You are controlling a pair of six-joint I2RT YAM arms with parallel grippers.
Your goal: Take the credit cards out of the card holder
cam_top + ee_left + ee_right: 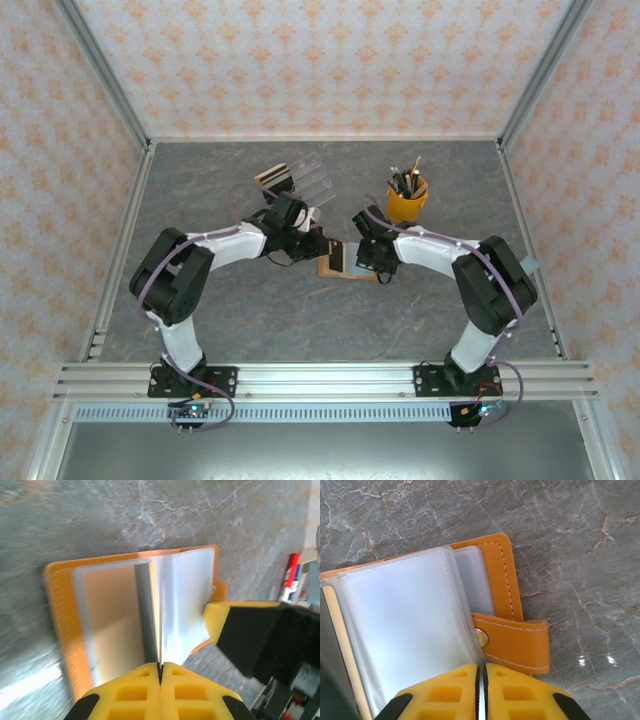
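left tool (161, 667) pinches a card and right tool (481, 669) a sleeve (405, 625) of the holder (57, 605) — opposed pulls could tear it.

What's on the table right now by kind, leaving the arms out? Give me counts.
card holder, lying open: 1
yellow pen cup: 1
clear plastic stand, at the back behind the left arm, too small to make out further: 1
Total: more than 3, with the cards in the stand and the markers at the right
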